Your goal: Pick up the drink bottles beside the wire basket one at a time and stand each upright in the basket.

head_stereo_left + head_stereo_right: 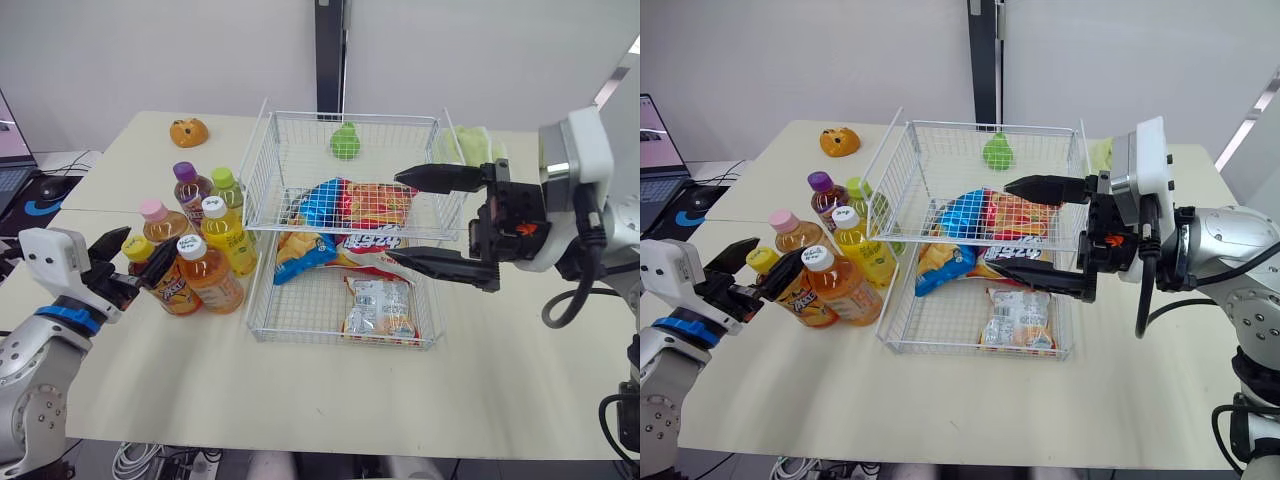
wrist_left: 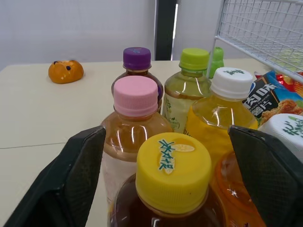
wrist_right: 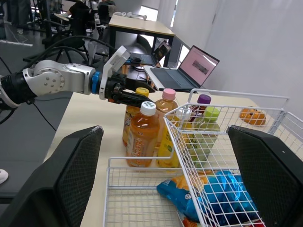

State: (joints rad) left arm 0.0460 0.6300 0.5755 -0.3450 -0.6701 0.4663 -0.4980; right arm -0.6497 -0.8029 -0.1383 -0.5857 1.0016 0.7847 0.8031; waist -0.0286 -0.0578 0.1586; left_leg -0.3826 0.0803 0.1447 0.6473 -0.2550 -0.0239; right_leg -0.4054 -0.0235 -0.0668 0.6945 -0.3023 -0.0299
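The table (image 1: 300, 400) carries a wire basket (image 1: 262, 190) at its middle, reaching toward the far edge.

The right gripper (image 1: 393, 217) hangs over the right half of the basket. Its fingers are spread wide and hold nothing.

The left gripper (image 1: 138, 256) sits low near the left edge. Its fingers are apart, one on each side of the yellow-cap bottle (image 2: 173, 170). Contact with the bottle cannot be confirmed.

Six bottles stand upright on the table in a tight cluster between the left edge and the basket's left wall:
- purple-cap bottle (image 1: 185, 172) and green-cap bottle (image 1: 222, 178), farthest back;
- pink-cap bottle (image 1: 152, 210) and a white-cap yellow drink (image 1: 215, 207), in the middle;
- the yellow-cap bottle and a white-cap orange drink (image 1: 192, 247), nearest the front edge.

Inside the basket lie a blue bag (image 1: 320, 200), a red bag (image 1: 380, 205) and a clear pack (image 1: 380, 310). A green toy (image 1: 345, 142) is at its far side.

An orange toy (image 1: 188, 131) lies near the far-left corner.
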